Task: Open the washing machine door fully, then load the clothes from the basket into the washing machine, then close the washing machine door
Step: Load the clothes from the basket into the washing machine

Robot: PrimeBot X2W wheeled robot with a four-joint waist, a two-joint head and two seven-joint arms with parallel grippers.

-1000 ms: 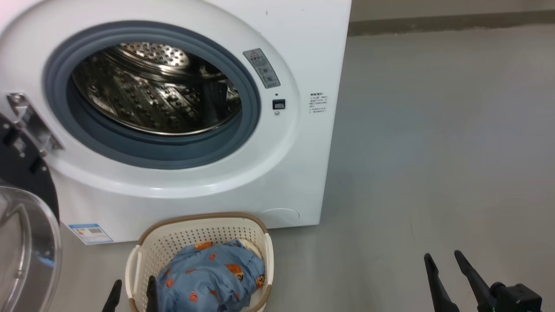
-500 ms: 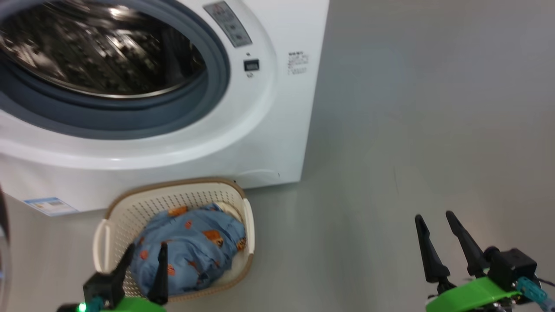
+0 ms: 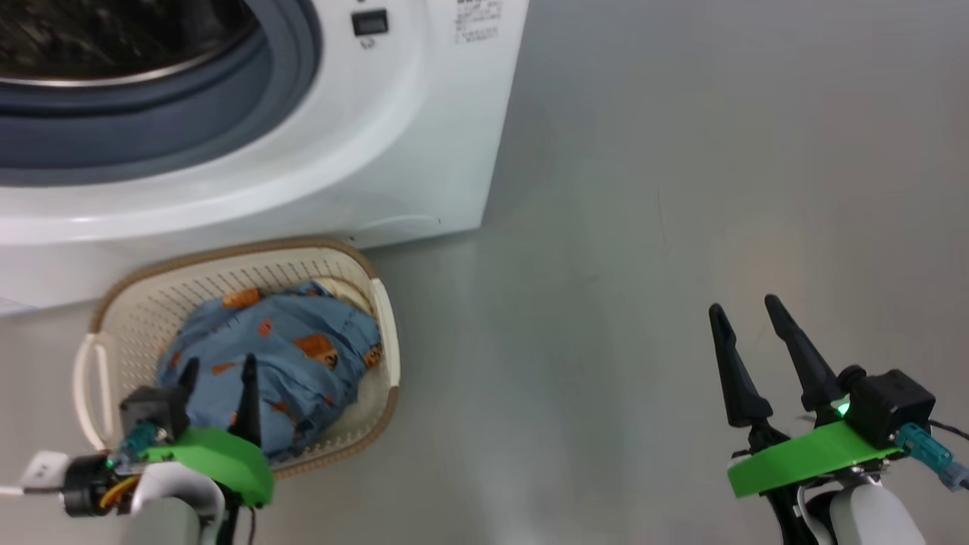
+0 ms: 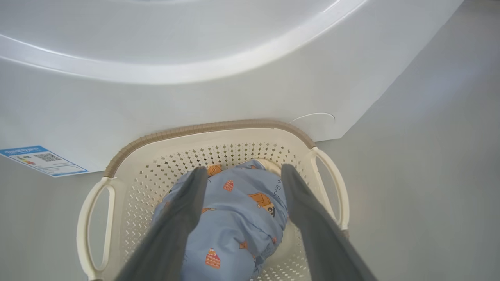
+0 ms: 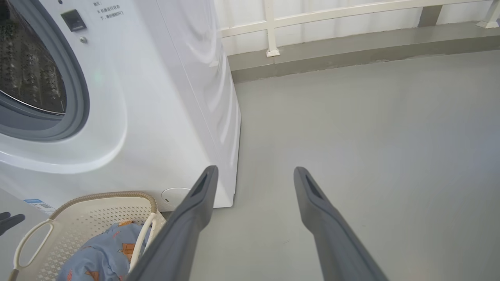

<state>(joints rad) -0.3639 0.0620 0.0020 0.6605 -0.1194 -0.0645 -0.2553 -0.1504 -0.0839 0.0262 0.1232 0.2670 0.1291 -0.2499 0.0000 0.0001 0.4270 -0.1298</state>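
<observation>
My left fingers (image 3: 247, 397) hang wide open above the clothes (image 3: 288, 341) in the basket (image 3: 227, 254), near the washing machine (image 3: 394, 113) front, so one descent can grasp them. My right fingers (image 3: 733, 378), open and empty, wait at right, well apart.

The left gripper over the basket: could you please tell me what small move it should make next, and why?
Probably lower the left gripper straight down onto the clothes: it hangs open and empty above them, lined up with the heap, which lies in the basket, seemingly not yet touched.
</observation>
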